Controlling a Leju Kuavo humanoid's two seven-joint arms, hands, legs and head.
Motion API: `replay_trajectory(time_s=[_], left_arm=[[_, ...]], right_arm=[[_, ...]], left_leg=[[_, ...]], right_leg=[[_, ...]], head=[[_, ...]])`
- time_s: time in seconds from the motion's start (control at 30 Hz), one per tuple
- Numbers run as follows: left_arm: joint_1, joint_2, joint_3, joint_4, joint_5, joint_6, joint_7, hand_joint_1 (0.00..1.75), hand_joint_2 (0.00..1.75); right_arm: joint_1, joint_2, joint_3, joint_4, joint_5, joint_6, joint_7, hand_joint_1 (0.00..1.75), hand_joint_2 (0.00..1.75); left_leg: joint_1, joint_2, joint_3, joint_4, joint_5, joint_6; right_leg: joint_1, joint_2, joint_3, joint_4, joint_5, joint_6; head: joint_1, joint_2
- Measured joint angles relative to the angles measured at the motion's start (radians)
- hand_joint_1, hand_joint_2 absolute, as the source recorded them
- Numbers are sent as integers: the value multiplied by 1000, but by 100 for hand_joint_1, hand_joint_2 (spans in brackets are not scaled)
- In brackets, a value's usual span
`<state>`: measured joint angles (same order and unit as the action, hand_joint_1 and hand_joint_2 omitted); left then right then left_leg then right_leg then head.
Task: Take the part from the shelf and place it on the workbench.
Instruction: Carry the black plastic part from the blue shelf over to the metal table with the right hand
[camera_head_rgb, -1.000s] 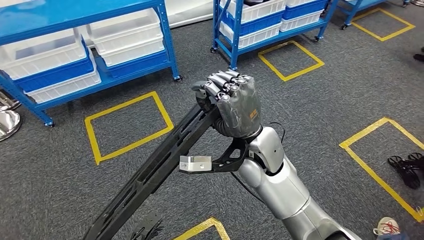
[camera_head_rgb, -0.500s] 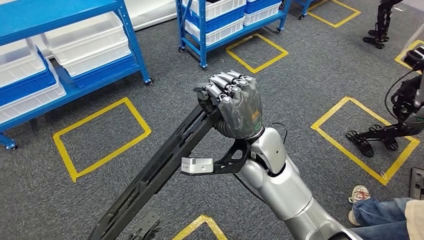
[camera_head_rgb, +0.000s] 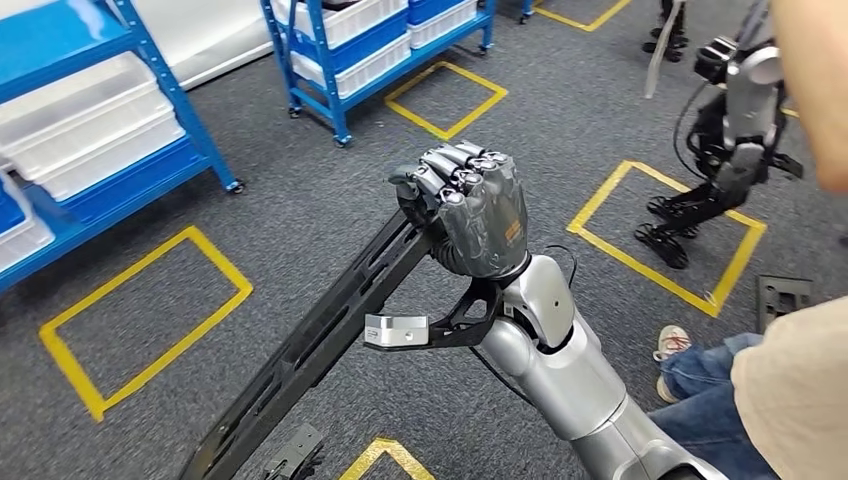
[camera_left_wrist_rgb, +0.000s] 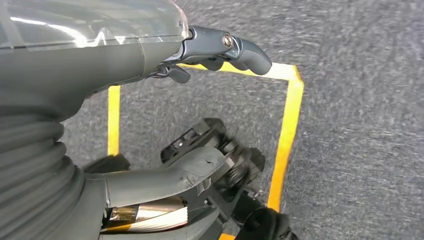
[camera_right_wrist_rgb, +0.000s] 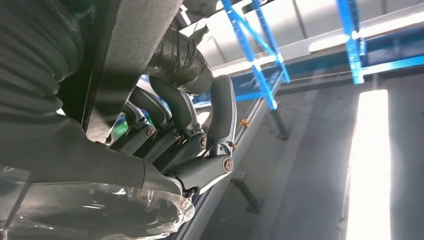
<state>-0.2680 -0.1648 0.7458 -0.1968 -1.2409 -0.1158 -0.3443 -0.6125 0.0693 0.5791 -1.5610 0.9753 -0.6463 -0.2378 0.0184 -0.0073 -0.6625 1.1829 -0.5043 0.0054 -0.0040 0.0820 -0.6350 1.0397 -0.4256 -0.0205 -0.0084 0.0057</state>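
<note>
The part (camera_head_rgb: 320, 340) is a long black slotted beam that slants from the lower left of the head view up to the middle. My right hand (camera_head_rgb: 470, 205) grips its upper end, held up in front of me with the fingers wrapped around it. The right wrist view shows the dark fingers (camera_right_wrist_rgb: 200, 130) curled over the flat black part (camera_right_wrist_rgb: 135, 45). My left hand (camera_left_wrist_rgb: 90, 55) hangs over the grey carpet, holding nothing, with thumb and fingers apart.
Blue shelves with white bins (camera_head_rgb: 90, 130) stand at the far left and a second rack (camera_head_rgb: 370, 30) at the back. Yellow tape squares (camera_head_rgb: 140, 320) mark the carpet. Another robot's dark legs (camera_head_rgb: 730, 120) stand at the right. A person in jeans (camera_head_rgb: 790, 390) is close on my right.
The camera has turned: shelves and tape squares have slid left in the picture, and a person and another robot have come into view on the right. My right hand still grips the part.
</note>
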Motion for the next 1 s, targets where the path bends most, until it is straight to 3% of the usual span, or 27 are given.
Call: replay_trajectory(time_s=[0.07, 0.1, 0.13, 0.2, 0.27, 0.33, 0.4, 0.43, 0.5, 0.57, 0.63, 0.7, 0.73, 0.8, 0.87, 0.9, 0.93, 0.97, 1.0], left_arm=[[-1, 1, 0, 0, 0, 6, -2, 0, 175], [-1, 1, 0, 0, 0, 8, -2, 0, 175], [-1, 2, 0, 0, 1, 9, -3, 0, 175], [-3, 0, -1, 0, 3, 11, -4, 0, 175], [-5, -2, -1, 0, 6, 10, -4, 0, 175], [-2, -2, -1, 0, 10, 8, -4, 0, 175], [3, -1, -1, 0, 13, 7, -4, 0, 175], [4, -1, -1, 0, 13, 7, -4, 0, 175], [3, -1, -1, 0, 13, 6, -4, 0, 175], [2, -1, -1, 0, 12, 4, -4, 0, 175], [1, -1, -2, 0, 12, 4, -4, 0, 175], [0, -1, -2, 0, 9, 4, -4, 0, 175], [-1, -1, -3, 0, 6, 4, -3, 0, 175], [-2, -1, -5, 0, 1, 6, -2, 0, 175], [0, -1, -6, 0, -2, 7, 0, 0, 175], [2, 0, -6, 0, -3, 6, 2, 0, 175], [4, 0, -6, 0, -3, 6, 3, 0, 175], [6, 0, -6, 0, -3, 6, 5, 0, 175], [6, 0, -6, 0, -3, 6, 5, 0, 175]], right_arm=[[0, -1, 0, -2, 1, 0, 0, 175, 175], [1, -1, 0, -4, 1, 0, 0, 175, 175], [2, -3, 0, -4, 1, 0, 1, 175, 175], [5, -7, 0, -8, 1, -1, 1, 175, 175], [7, -10, 0, -12, 2, -1, 1, 175, 175], [10, -12, 0, -15, 2, -1, 1, 175, 175], [16, -14, 0, -15, 2, -1, 1, 175, 175], [19, -15, 0, -15, 2, -1, 2, 175, 175], [22, -18, 0, -15, 2, -1, 2, 175, 175], [22, -18, 0, -15, 2, -1, 2, 175, 175], [21, -18, 0, -16, 2, -2, 2, 175, 175], [22, -19, 0, -16, 2, -2, 3, 175, 175], [22, -19, 0, -16, 2, -2, 3, 175, 175], [21, -18, 0, -15, 2, -4, 3, 175, 175], [22, -17, 0, -14, 2, -4, 3, 175, 175], [24, -16, 0, -13, 2, -4, 3, 175, 175], [27, -16, 0, -12, 2, -4, 3, 175, 175], [29, -16, 0, -11, 2, -5, 3, 175, 175], [30, -16, 0, -10, 2, -5, 3, 175, 175]], left_leg=[[0, -39, 49, -112, 44, 10], [-2, -52, 61, -138, 49, 12], [-4, -56, 65, -146, 46, 13], [-4, -39, 70, -158, 52, 17], [0, -18, 78, -175, 61, 26], [0, 7, 82, -184, 65, 33], [-2, 34, 82, -183, 63, 34], [-2, 48, 82, -182, 61, 33], [-1, 72, 83, -177, 55, 29], [-3, 92, 85, -167, 45, 19], [-9, 109, 87, -161, 37, 8], [-10, 129, 91, -160, 32, -3], [-7, 126, 92, -156, 25, -8], [0, 87, 72, -102, -14, -16], [3, 36, 15, 20, -74, -18], [3, 24, -16, 81, -94, -19], [2, 19, -38, 116, -96, -18], [2, 16, -43, 115, -79, -15], [2, 11, -30, 76, -45, -11]], right_leg=[[0, 24, -3, 3, 1, 5], [-2, 33, -6, 3, 3, 9], [-5, 42, -9, 3, 5, 15], [-9, 55, -13, -1, 8, 28], [-4, 14, -27, 28, -15, 38], [-2, -50, -76, 131, -73, 44], [-8, -72, -129, 238, -114, 50], [-11, -76, -134, 250, -109, 53], [-16, -90, -90, 170, -55, 57], [-13, -130, -26, 48, -12, 54], [-6, -148, -5, 2, -7, 42], [-3, -124, -7, 3, -5, 29], [-5, -112, -6, 1, -4, 23], [-9, -91, -3, -4, 0, 11], [-10, -69, -2, -4, 1, 4], [-9, -57, -2, -4, 1, 3], [-7, -43, -2, -3, 1, 2], [-6, -28, -2, -1, 1, 2], [-6, -14, -2, 0, 1, 2]], head=[[0, 0], [0, 0], [0, 0], [0, 0], [2, 0], [5, 0], [6, 0], [5, 0], [6, 0], [5, 0], [5, 0], [5, 0], [5, 0], [5, 0], [5, 0], [5, 0], [5, 0], [5, 0], [5, 0]])
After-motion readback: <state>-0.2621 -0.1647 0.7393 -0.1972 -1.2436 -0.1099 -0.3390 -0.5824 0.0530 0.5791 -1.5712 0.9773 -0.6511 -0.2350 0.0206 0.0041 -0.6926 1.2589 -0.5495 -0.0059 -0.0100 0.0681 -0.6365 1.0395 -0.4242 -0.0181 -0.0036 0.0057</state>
